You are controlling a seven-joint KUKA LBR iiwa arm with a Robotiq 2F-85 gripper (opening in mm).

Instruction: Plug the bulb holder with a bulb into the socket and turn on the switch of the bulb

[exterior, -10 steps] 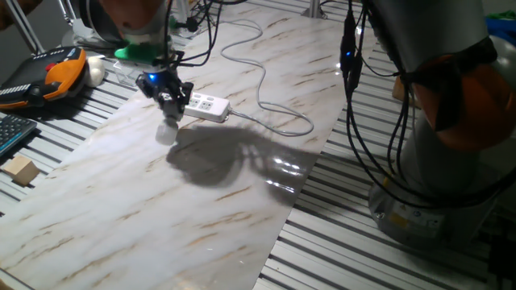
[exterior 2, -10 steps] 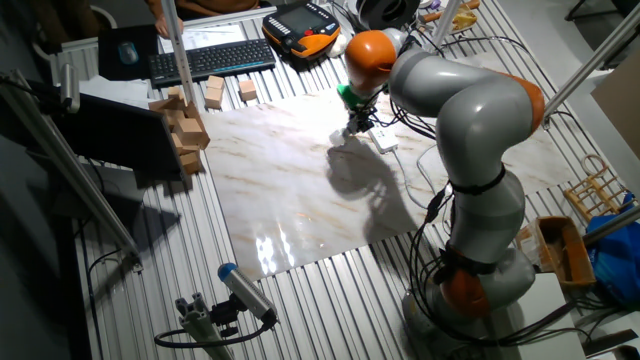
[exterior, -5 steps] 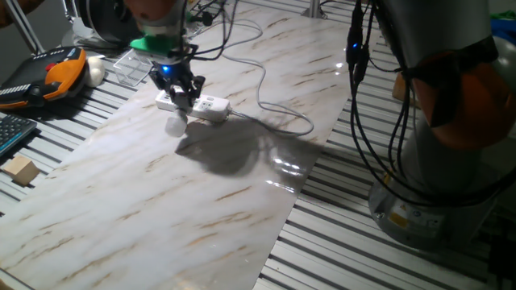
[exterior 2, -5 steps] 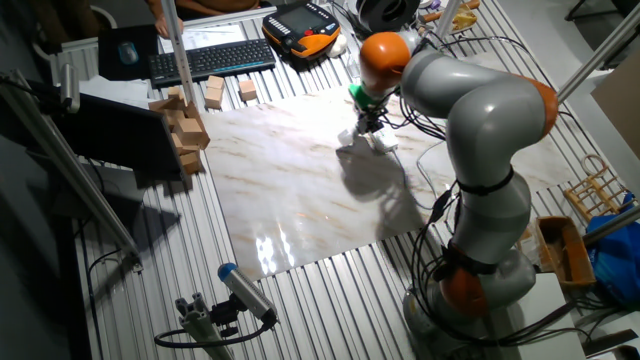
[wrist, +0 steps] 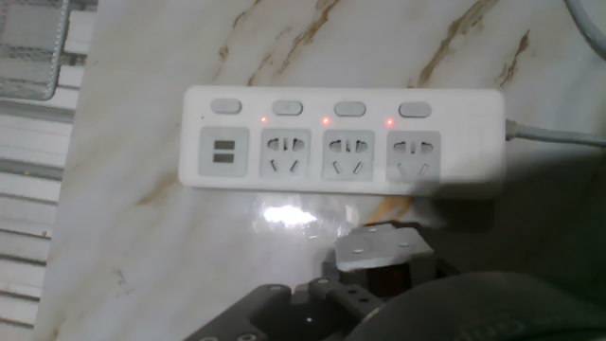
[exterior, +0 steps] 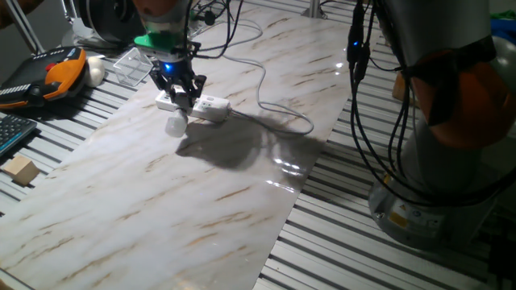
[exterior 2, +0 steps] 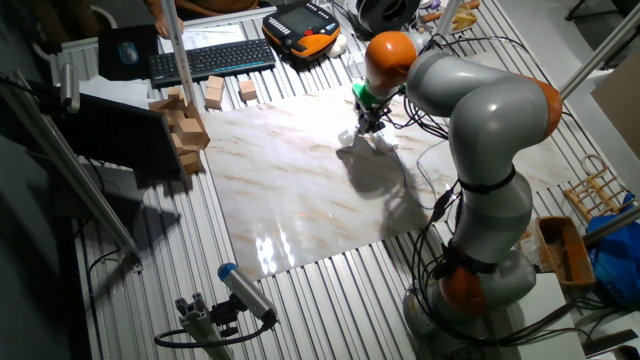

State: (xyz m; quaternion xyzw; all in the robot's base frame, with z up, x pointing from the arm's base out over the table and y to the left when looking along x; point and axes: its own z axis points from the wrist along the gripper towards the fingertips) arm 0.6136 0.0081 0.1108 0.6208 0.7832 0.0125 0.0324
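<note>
One socket (wrist: 341, 142) shows three outlets, four buttons, three red lights.

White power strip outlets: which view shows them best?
Hand view: the long white rectangular power strip fills the frame, three outlets and red lights clear. In both fixed views it is small, partly hidden by the arm.

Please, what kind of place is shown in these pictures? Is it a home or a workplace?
It looks like a robotics lab or test bench, not a home. A marble-patterned board lies on a slatted metal table, a keyboard and an orange-and-black handheld controller sit at the edge, and loose cables run around.
</note>
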